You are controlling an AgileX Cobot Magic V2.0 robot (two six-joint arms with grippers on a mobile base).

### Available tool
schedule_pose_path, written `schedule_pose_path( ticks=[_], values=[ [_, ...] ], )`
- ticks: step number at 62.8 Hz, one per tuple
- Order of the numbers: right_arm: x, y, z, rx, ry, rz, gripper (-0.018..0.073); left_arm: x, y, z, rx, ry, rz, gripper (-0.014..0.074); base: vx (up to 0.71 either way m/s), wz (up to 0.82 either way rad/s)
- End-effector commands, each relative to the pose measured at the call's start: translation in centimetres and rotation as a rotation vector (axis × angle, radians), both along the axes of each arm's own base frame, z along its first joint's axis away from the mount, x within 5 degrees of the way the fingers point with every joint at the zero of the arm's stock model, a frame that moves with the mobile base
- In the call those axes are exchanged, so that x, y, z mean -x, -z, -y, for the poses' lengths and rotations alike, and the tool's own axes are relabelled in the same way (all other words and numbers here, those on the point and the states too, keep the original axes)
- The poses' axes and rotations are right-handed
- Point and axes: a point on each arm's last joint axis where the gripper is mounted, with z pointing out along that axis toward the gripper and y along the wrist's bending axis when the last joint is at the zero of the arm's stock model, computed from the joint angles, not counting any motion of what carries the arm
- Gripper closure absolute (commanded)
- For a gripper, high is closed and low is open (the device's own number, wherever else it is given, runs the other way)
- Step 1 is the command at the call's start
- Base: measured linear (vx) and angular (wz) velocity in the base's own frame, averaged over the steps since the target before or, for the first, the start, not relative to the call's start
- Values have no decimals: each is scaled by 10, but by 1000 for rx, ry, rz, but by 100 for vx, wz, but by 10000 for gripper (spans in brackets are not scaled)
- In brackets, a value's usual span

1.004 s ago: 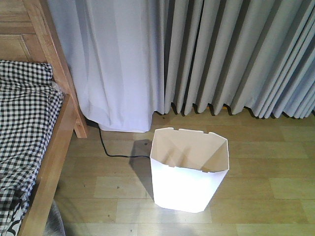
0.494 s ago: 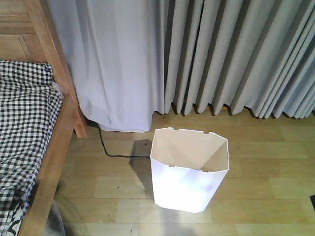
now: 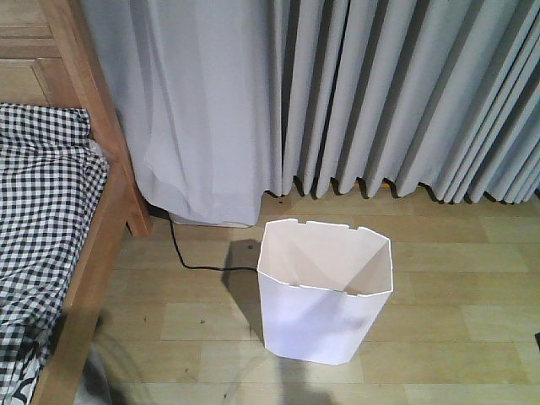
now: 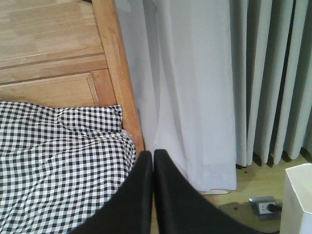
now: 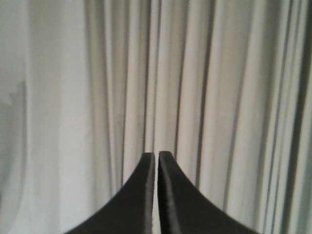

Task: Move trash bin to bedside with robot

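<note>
Your target, the white trash bin (image 3: 325, 291), stands upright on the wooden floor (image 3: 447, 337) near the middle of the front view. Its faceted, notched rim is open to you, and the cream inside holds nothing you can see. Nothing touches it. A black cable (image 3: 196, 257) runs along the floor from under the curtain toward the bin's left side and ends just beside it.

Behind the bin hang long grey pleated curtains (image 3: 380, 93), reaching down to the floor. To the left, apart from the bin with bare floor between, is the bed (image 3: 105, 245), with a light-brown wooden frame and black-and-white checked bedding (image 3: 42, 211).

Your left wrist camera looks past the left gripper (image 4: 153, 158) at the headboard (image 4: 53, 58), the checked bedding and the curtain. Its two black jaws are pressed together, empty. A corner of the bin shows at the lower right of that view, with a grey power strip on the floor beside it.

Your right wrist camera faces only curtain folds. The right gripper (image 5: 156, 158) also has its jaws clenched together, with only a hairline between them, holding nothing.
</note>
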Motion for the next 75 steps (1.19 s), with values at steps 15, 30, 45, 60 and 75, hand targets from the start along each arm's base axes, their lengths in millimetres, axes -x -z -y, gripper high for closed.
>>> schedule_pose_path(
  ticks=[15,30,45,60,75],
  values=[
    [0,-3,2,37,22,-37,570,-1,3,1,8,16,54,602,0,0],
    [0,3,9,20,98,-106,570,-1,3,1,8,16,54,602,0,0],
    [0,-1,12,23,131,-61,570,-1,3,1,8,16,54,602,0,0],
    [0,2,5,95,19,-97,570,-1,3,1,8,16,54,602,0,0],
    [-5,28,4,84,2,-50,570,-1,3,1,8,16,54,602,0,0]
  ],
)
